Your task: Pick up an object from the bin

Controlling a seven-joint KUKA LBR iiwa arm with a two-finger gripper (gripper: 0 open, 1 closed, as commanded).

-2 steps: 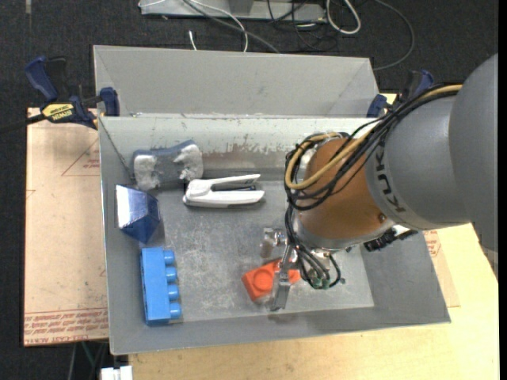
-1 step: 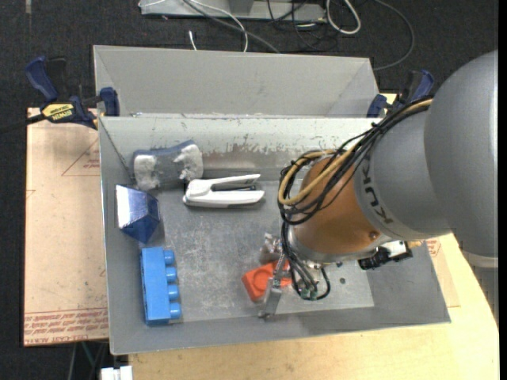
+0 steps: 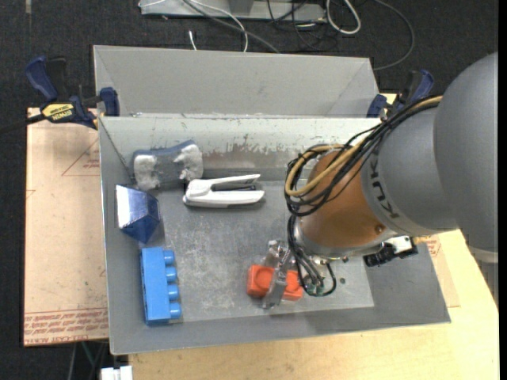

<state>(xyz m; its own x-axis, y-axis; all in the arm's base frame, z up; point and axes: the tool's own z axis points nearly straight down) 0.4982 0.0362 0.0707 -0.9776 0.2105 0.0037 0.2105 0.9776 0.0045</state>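
Claw (image 3: 277,282) over small orange piece (image 3: 258,280), bin's (image 3: 222,248) five o'clock; grip state I cannot tell. Looks light, rigid: pinch its sides.

So the bin (image 3: 214,252) has most of its stuff down the left side: a toy brick (image 3: 159,285) at the front left, lying lengthwise front to back, a folded wedge (image 3: 137,213) just behind it, and a crumpled lump (image 3: 165,165) behind that in the back-left corner. A stapler (image 3: 224,191) lies just right of the lump, lengthwise left to right. Up front, a bit right of centre, sits a small chunky piece (image 3: 257,281), well apart from the rest, with the gripper (image 3: 277,280) right down on it and the arm (image 3: 444,165) over the bin's right side.
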